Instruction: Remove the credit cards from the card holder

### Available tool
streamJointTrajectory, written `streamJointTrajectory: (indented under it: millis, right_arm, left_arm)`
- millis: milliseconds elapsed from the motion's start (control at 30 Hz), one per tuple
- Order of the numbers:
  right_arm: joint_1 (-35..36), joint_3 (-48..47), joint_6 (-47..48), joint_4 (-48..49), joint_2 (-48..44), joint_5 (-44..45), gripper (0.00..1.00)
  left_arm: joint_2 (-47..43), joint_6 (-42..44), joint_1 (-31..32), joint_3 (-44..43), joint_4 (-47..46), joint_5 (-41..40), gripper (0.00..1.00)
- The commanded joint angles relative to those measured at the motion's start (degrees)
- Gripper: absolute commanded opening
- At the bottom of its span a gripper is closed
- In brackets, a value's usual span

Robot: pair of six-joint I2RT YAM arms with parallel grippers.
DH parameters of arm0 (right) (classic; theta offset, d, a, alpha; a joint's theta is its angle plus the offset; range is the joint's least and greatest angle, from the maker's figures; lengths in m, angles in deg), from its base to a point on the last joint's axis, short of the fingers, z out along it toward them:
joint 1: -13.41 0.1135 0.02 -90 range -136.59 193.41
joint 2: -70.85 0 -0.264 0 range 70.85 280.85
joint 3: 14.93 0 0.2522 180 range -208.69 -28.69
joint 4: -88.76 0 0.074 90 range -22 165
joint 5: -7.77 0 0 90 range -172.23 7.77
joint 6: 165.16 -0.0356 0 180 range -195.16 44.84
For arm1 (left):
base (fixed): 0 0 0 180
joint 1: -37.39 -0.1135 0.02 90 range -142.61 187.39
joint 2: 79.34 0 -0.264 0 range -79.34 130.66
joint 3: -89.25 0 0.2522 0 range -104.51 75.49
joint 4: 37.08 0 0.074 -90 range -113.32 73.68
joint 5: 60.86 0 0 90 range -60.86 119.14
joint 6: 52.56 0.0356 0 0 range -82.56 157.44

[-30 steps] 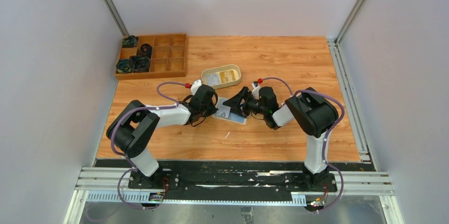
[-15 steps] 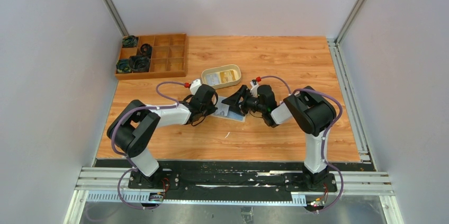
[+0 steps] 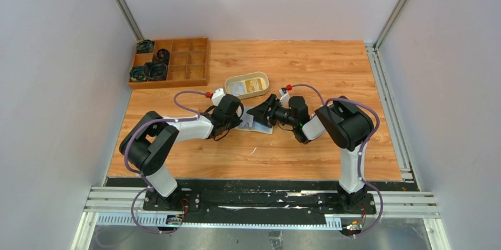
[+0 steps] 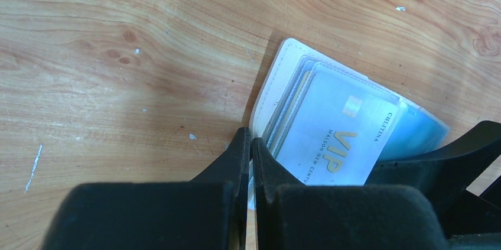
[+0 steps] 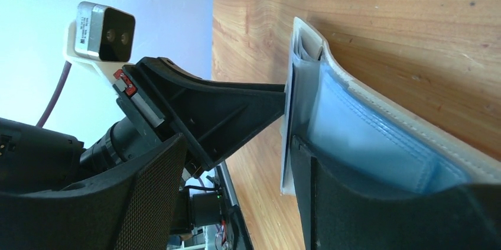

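Card holder [image 4: 276, 71] lies open, edge pinched by left end effector [image 4: 251, 142].

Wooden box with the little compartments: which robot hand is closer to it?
Left. The left gripper pinches the card holder, to the right of the wooden box; the right gripper faces it from even farther right.
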Motion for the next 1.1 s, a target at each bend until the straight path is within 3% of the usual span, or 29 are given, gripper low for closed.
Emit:
streamJointTrajectory:
  millis: [0,200,400,900,1067]
  right_arm:
    - [2.55,-0.41,2.04,-3.86,-2.54,-4.09,0.68]
    - [2.98,-6.55,12.67,-30.3,-5.05,-3.21,0.68]
    - [3.52,-10.37,14.76,-37.1,-3.31,-3.75,0.68]
    - [3.87,-5.17,7.83,-19.43,-4.42,-2.33,0.67]
    - [3.5,-4.5,7.34,-17.74,-5.49,-2.85,0.66]
  left_arm:
    - [2.42,-0.11,2.38,1.5,6.52,4.38,0.0]
    - [2.07,-0.22,2.38,1.81,6.58,4.21,0.0]
    - [2.12,-0.21,2.38,1.53,6.67,4.3,0.0]
    - [0.93,-0.13,2.38,2.67,6.45,4.14,0.0]
    - [0.93,-0.35,2.38,3.03,6.3,4.05,0.0]
